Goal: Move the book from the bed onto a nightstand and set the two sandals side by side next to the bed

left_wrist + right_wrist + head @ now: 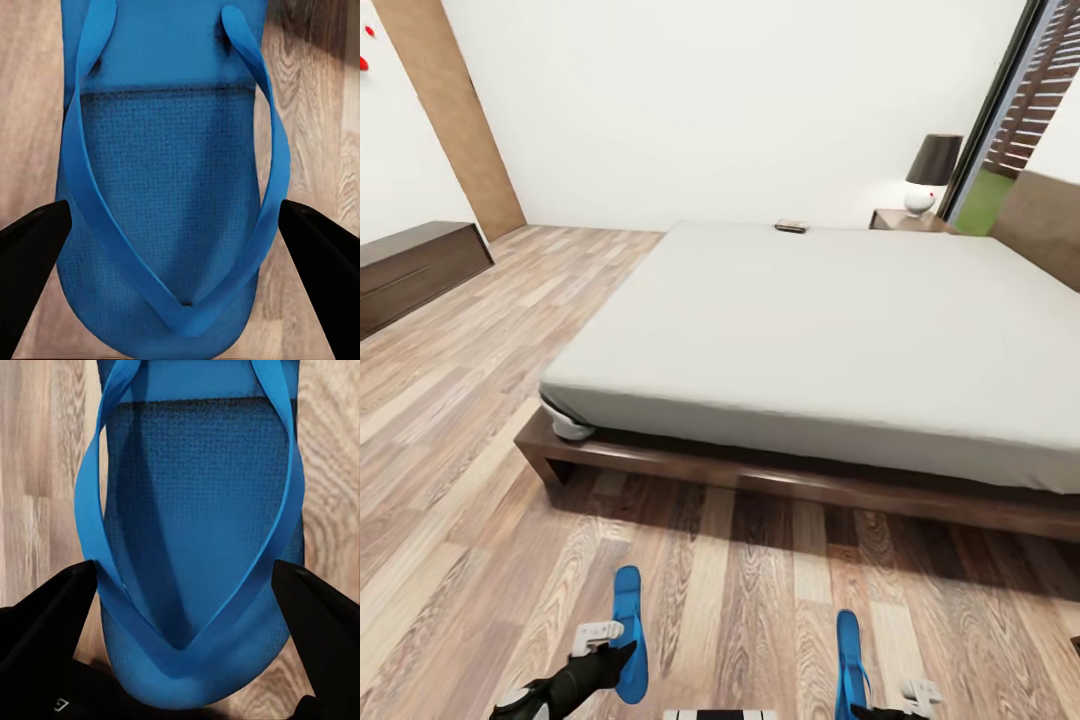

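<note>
Blue sandals both point their long axes toward the bed: the left sandal lies between the spread jaws of the left gripper, the right sandal between the right gripper jaws, which I judge clamped on its edges. Well apart; the book lies at the far edge

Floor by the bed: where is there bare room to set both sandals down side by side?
The plank strip between the bed frame and the two sandals, left and right, looks bare. Wide open floor also runs along the bed's left side toward the bench. The mattress top is bare except the book at its far edge.
</note>
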{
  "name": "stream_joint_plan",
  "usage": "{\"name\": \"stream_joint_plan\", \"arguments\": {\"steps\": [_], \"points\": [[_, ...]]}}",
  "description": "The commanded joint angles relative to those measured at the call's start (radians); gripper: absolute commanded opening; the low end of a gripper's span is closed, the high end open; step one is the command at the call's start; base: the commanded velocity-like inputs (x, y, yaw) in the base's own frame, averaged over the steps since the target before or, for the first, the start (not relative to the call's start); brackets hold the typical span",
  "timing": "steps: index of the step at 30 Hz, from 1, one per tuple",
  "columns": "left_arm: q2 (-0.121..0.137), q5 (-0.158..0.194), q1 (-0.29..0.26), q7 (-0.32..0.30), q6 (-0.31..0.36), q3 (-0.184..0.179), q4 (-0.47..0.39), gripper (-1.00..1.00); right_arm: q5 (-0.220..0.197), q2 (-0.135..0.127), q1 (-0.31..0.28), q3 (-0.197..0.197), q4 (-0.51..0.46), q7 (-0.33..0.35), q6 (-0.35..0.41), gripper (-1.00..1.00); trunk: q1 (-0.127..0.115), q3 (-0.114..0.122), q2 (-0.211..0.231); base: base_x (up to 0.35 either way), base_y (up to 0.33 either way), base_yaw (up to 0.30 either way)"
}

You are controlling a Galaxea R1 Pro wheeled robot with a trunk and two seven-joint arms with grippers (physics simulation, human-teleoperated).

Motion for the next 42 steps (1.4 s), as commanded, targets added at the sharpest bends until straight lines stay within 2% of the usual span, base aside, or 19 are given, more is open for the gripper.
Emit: {"name": "stream_joint_plan", "arguments": {"steps": [1, 7, 15, 30, 34, 35, 37, 39, 40, 42], "points": [[0.002, 0.003, -0.001, -0.006, -0.002, 0.004, 0.003, -1.00, -0.007, 0.000, 0.000, -0.002, 0.002, 0.002, 0.006, -1.00, 0.000, -0.001, 0.000, 0.000, 0.000, 0.187], [0.002, 0.003, -0.001, -0.006, -0.003, 0.005, 0.011, -1.00, -0.007, 0.000, 0.000, -0.001, 0.004, 0.003, -0.001, -1.00, 0.000, -0.002, 0.000, 0.000, 0.000, 0.014], [0.003, 0.003, -0.001, -0.006, -0.003, 0.005, 0.014, -1.00, -0.007, 0.000, 0.000, -0.001, 0.004, 0.003, -0.001, -1.00, 0.000, -0.002, 0.000, 0.000, 0.000, -0.221], [0.003, 0.003, -0.001, -0.005, -0.003, 0.008, 0.014, -1.00, -0.007, 0.000, 0.001, -0.002, 0.005, 0.003, -0.003, -1.00, 0.000, -0.002, 0.000, 0.000, 0.000, -0.006], [0.005, 0.001, -0.009, 0.016, 0.011, 0.011, 0.001, -1.00, -0.007, -0.001, 0.001, -0.003, 0.005, 0.003, -0.004, -1.00, 0.000, -0.002, 0.000, 0.000, 0.000, 0.000], [0.005, 0.000, -0.013, 0.037, 0.028, 0.011, -0.004, -1.00, -0.007, 0.000, 0.001, -0.003, 0.005, 0.003, -0.004, -1.00, 0.000, -0.002, 0.000, 0.000, 0.000, 0.000], [0.006, -0.001, -0.049, 0.124, 0.126, 0.010, -0.059, -1.00, -0.007, 0.000, 0.001, -0.003, 0.005, 0.003, -0.004, -1.00, 0.000, -0.002, 0.000, 0.000, 0.000, 0.000], [0.006, -0.002, -0.090, 0.195, 0.237, 0.010, -0.131, -1.00, -0.007, 0.000, 0.001, -0.003, 0.005, 0.003, -0.004, -1.00, 0.000, -0.002, 0.000, 0.000, 0.000, 0.000], [0.007, -0.002, -0.108, 0.225, 0.316, 0.009, -0.186, -1.00, -0.007, -0.001, 0.001, -0.003, 0.005, 0.003, -0.004, -1.00, 0.000, -0.002, 0.000, 0.000, 0.000, 0.000], [0.017, -0.003, -0.120, 0.245, 0.396, 0.008, -0.249, -1.00, -0.007, 0.000, 0.001, -0.003, 0.005, 0.003, -0.004, -1.00, 0.000, -0.002, 0.000, 0.000, 0.000, 0.000]]}}
